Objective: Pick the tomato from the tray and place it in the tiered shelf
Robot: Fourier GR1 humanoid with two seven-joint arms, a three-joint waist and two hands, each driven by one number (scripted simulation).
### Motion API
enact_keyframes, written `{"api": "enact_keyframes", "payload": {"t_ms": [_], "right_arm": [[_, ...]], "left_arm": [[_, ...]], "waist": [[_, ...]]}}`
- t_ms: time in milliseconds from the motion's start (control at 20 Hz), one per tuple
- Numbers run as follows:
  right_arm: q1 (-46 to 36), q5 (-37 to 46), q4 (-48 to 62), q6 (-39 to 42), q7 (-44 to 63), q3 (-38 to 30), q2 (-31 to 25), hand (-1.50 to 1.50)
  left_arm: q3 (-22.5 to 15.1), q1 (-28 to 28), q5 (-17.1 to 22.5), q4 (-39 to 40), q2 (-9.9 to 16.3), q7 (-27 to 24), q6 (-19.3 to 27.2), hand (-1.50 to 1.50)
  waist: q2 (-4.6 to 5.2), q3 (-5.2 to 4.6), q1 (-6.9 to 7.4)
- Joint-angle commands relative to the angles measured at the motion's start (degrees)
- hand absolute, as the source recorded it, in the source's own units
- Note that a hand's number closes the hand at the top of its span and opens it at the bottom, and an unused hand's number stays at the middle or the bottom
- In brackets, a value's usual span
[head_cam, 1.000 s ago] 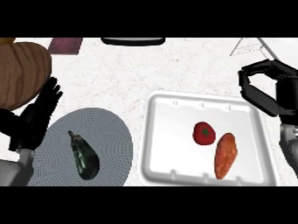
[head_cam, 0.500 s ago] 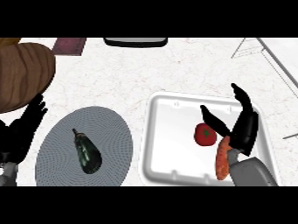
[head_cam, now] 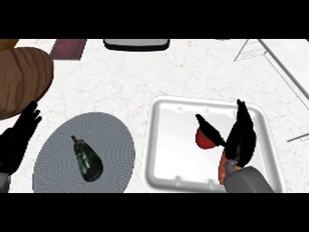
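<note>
The right hand (head_cam: 235, 136) has come down from its raised spot at 3 o'clock, outside the tray (head_cam: 166, 136), to a place over the tray's middle. Earlier it was curled beside the tray's far right corner; now its fingers are straight and spread, the thumb reaching toward 10 o'clock across the tomato (head_cam: 204, 138), so that the tomato's right half is covered. The forearm now hides most of the orange vegetable (head_cam: 221, 168). The left hand (head_cam: 13, 140) has sunk toward 7 o'clock, away from the plate (head_cam: 110, 136).
</note>
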Motion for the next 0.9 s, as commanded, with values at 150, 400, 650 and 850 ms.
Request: {"api": "enact_keyframes", "payload": {"t_ms": [150,400,650,850], "right_arm": [[-2.3,9.0,5.0,22.5,19.2,5.0,1.9,-1.50],[-9.4,13.4,1.3,39.9,34.2,8.1,4.1,-1.50],[-13.6,13.9,-3.5,54.4,43.7,7.8,6.2,-1.50],[-14.3,12.4,-7.4,60.5,46.5,8.1,6.2,-1.50]], "left_arm": [[0.5,0.9,0.2,0.2,0.5,-1.1,-1.2,0.00],[1.3,0.2,0.9,0.4,0.1,-0.6,-1.1,0.00],[1.4,2.5,0.6,-0.8,-0.3,-1.8,-1.0,0.00],[2.7,1.5,1.8,-1.4,0.7,0.8,-1.8,0.00]], "waist": [[0.42,0.34,1.17],[0.10,0.72,0.21],[0.14,1.06,-0.14],[0.42,1.20,-0.37]]}}
